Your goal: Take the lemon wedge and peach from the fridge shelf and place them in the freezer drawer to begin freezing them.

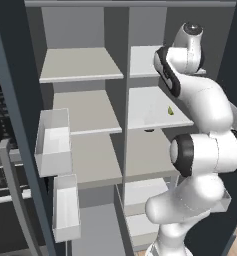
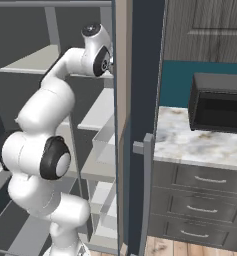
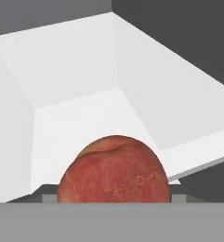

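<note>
Right in front of the hand camera sits the peach [image 3: 114, 170], red-orange and speckled, pressed low between where the finger tips would rise; the tips themselves are hidden behind it, so it looks grasped, yet I cannot tell for sure whether the gripper is clamped on it or merely around it. Behind the peach lies a white tray-like bin [image 3: 80, 113] with sloping walls, nothing else visible inside it; dark grey cabinet wall [image 3: 179, 33] shows beyond the bin's far corner. From the left base view the white arm [image 1: 200, 150] climbs up in front of the right half of the fridge, its wrist covering the upper right fridge shelf [image 1: 150, 107]; on the shelf below, just left of the arm, rests the lemon wedge [image 1: 170, 111], tiny and yellow-green. To the left of the shelf, two white door bins [image 1: 54, 142] hang on the open door, both bare inside.
</note>
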You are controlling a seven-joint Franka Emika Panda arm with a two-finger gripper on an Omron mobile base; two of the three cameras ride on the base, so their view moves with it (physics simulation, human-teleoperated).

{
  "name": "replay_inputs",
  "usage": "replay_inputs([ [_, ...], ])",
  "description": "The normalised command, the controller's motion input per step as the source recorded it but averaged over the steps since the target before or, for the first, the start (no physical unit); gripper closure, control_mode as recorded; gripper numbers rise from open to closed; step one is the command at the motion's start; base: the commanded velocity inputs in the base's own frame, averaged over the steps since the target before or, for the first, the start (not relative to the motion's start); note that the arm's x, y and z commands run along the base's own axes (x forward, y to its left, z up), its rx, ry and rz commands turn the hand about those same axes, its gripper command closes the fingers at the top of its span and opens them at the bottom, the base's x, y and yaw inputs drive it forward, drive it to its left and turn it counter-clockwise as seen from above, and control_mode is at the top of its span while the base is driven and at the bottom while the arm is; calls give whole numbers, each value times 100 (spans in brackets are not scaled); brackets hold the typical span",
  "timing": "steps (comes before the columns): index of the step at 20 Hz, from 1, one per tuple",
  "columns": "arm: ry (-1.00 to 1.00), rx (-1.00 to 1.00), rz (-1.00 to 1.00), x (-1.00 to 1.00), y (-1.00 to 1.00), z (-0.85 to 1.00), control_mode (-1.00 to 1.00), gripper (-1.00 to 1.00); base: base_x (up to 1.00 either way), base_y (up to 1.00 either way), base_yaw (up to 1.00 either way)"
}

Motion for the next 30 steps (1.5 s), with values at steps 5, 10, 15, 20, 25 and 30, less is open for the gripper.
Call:
replay_inputs([
  [5,-2,0,3,-100,37,0,-100,100,0,0,0],
  [10,5,0,14,-100,22,-17,-100,100,0,0,0],
  [15,17,0,22,-100,39,-88,-100,100,0,0,0],
  [20,37,-6,23,-100,43,-98,-100,100,0,0,0],
  [25,12,-1,2,-17,0,-12,-100,100,0,0,0],
  [30,0,0,0,-4,0,0,100,100,-30,0,7],
])
